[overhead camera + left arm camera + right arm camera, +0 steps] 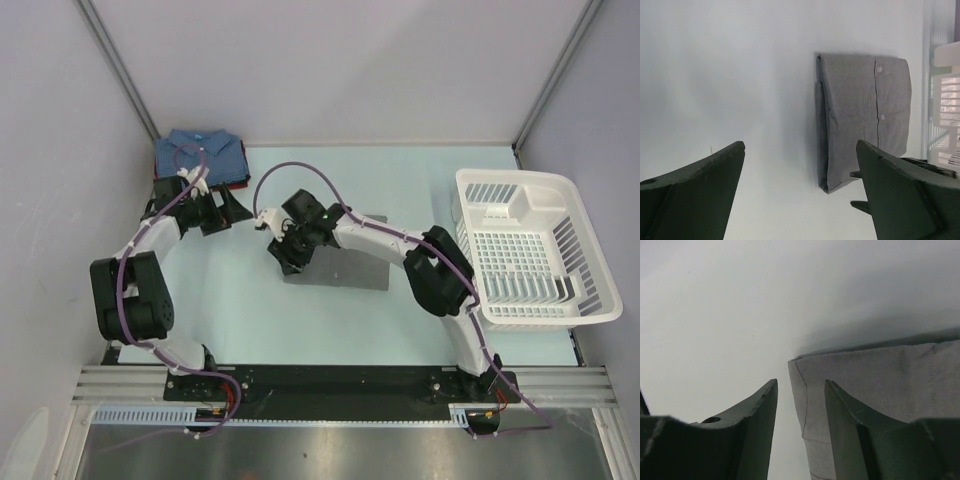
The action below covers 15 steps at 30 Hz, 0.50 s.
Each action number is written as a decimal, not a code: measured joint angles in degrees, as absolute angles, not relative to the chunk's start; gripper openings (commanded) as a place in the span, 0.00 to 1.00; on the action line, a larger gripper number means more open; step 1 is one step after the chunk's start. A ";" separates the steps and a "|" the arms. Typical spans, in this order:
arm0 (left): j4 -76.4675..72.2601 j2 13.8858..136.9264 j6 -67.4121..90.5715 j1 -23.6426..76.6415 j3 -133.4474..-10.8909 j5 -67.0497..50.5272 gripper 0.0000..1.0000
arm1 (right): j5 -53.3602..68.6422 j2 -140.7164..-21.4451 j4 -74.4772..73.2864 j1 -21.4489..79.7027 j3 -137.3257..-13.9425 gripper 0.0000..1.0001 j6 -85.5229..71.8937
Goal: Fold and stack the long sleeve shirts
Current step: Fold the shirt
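A plain grey long sleeve shirt (pixel 345 268) lies folded into a rectangle at the table's middle, its button placket (pixel 878 95) showing in the left wrist view. My right gripper (pixel 285 250) is down at its left corner. The jaws straddle the folded edge (pixel 807 405), one finger over the cloth, the other finger (pixel 757 410) beside it, with a gap still showing. A folded blue shirt (pixel 200 155) lies at the back left corner. My left gripper (pixel 232 212) hovers just in front of it, wide open and empty (pixel 800 142), facing the grey shirt (pixel 860 110).
A white slatted plastic basket (pixel 540 250) stands at the table's right side and shows at the right edge of the left wrist view (pixel 947 100). Grey walls close off the left, back and right of the pale table (pixel 260 330).
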<state>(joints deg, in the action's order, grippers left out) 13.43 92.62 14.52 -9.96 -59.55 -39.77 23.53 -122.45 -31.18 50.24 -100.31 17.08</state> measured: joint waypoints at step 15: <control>17.30 86.26 8.32 -12.88 -56.01 -42.04 0.92 | 23.97 -119.98 -19.75 52.64 -83.85 0.00 28.10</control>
<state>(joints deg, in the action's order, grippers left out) 17.30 86.26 8.32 -12.88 -56.01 -42.04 23.97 -119.98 -19.75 52.64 -83.85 28.10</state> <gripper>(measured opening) 0.967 0.091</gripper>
